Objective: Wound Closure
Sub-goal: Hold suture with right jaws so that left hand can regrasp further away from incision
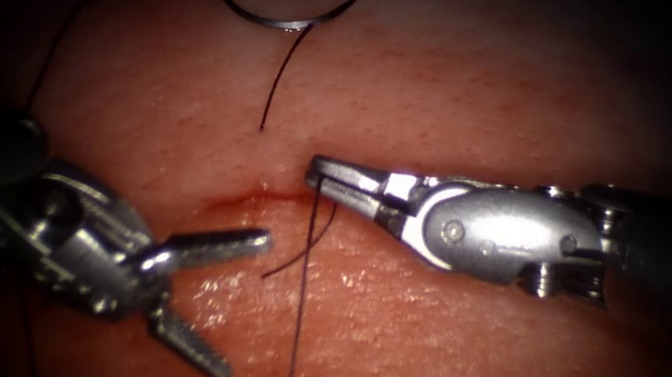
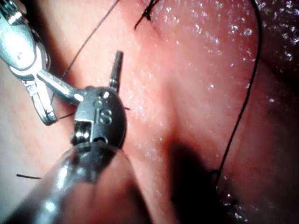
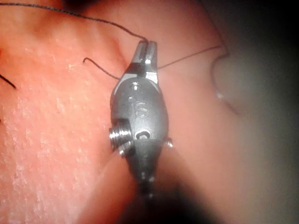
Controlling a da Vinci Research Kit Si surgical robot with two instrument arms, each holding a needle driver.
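Needle (image 1: 278, 20) loose on tissue (image 1: 480, 103) far above cut (image 1: 261, 196); right hand (image 1: 322, 175) clenched on thread (image 1: 301, 302), left hand (image 1: 219, 302) released, empty.

Needle (image 1: 278, 20): dark, curved, lying free on far tissue (image 1: 437, 345), not driven in, held by neither tool. Thread (image 1: 300, 302): black, trails from needle's left end, another strand crosses the cut (image 1: 261, 196). Cut: shallow reddish line, mid-scene.

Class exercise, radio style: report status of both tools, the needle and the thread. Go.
Left tool open, holding nothing. Right tool shut on thread at the cut. Needle lying free on the tissue, in neither tool.
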